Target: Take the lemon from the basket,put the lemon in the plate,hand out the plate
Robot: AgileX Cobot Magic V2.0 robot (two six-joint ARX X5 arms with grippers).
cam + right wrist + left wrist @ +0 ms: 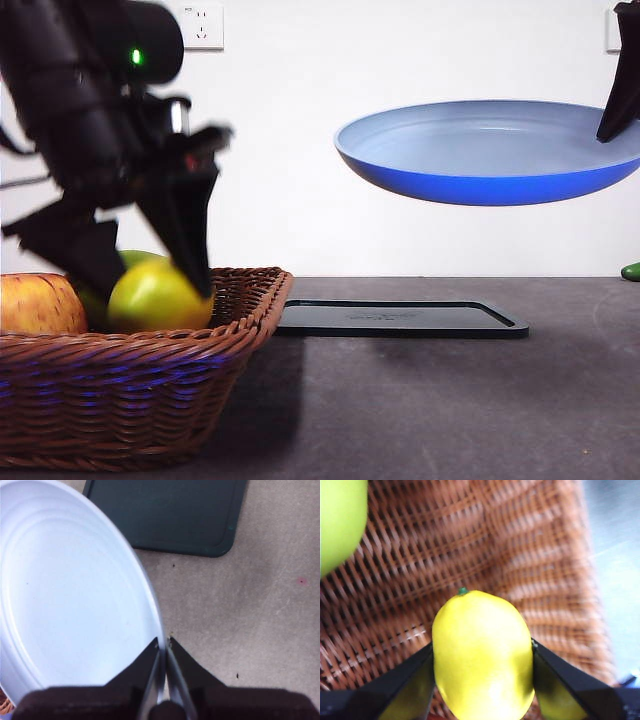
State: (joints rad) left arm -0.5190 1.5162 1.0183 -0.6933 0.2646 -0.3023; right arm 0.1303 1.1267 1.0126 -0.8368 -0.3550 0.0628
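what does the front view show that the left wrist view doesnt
Only the front view shows the plate held in the air by its rim by the right gripper, above the black tray, plus a red-yellow apple in the basket.

Only the left wrist view shows the lemon's green stem tip and the basket's woven floor below it.

Both show the left gripper shut on the lemon over the basket, with the green apple beside it.
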